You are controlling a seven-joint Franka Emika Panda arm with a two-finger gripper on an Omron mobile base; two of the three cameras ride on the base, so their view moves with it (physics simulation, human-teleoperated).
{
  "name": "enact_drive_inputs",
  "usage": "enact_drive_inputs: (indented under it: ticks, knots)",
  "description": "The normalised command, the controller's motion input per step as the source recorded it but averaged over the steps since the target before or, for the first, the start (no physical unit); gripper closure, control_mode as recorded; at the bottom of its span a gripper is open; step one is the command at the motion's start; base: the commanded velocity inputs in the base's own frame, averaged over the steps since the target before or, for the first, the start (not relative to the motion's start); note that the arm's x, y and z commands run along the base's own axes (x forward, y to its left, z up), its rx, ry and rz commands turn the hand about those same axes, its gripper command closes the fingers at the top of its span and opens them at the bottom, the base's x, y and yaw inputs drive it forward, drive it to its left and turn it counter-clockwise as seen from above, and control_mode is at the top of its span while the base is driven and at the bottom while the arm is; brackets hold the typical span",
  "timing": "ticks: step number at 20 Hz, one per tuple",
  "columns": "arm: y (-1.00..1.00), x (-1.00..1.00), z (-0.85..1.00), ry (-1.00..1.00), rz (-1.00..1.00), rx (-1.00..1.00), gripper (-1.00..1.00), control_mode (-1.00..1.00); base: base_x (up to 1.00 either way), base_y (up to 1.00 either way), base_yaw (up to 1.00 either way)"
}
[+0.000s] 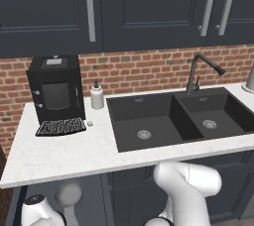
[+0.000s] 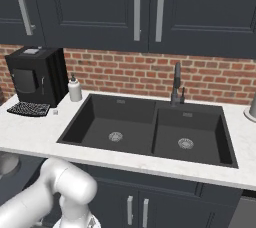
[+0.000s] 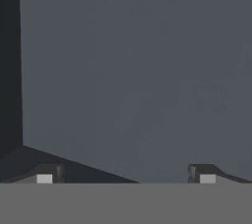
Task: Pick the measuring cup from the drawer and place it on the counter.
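Gripper (image 3: 126,175) wide open, empty.

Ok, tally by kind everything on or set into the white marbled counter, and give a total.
Black box-shaped coffee machine: 1
White pump soap bottle: 1
Black curved faucet: 1
Black sink basins: 2
Tiny pale bit, too small to identify: 1
Grey thing cut off at the right edge: 1
Total: 7

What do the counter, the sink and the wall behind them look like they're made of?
The counter looks like polished white stone with faint marbled veining. The sink looks matte black, possibly composite or coated metal; no shine shows. The wall looks like red brick with pale mortar lines.
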Motion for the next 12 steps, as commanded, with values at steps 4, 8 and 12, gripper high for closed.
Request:
enact_drive_inputs:
  ticks: [4,8,12]
  knots:
    - [0.08,-1.0,0.0,0.0,-0.04,0.0,-1.0,-1.0,0.0,0.0,0.0]
    - [0.01,-1.0,0.0,0.0,-0.04,0.0,-1.0,-1.0,0.0,0.0,0.0]
    - [0.02,-1.0,0.0,0.0,-0.04,0.0,-1.0,-1.0,0.0,0.0,0.0]
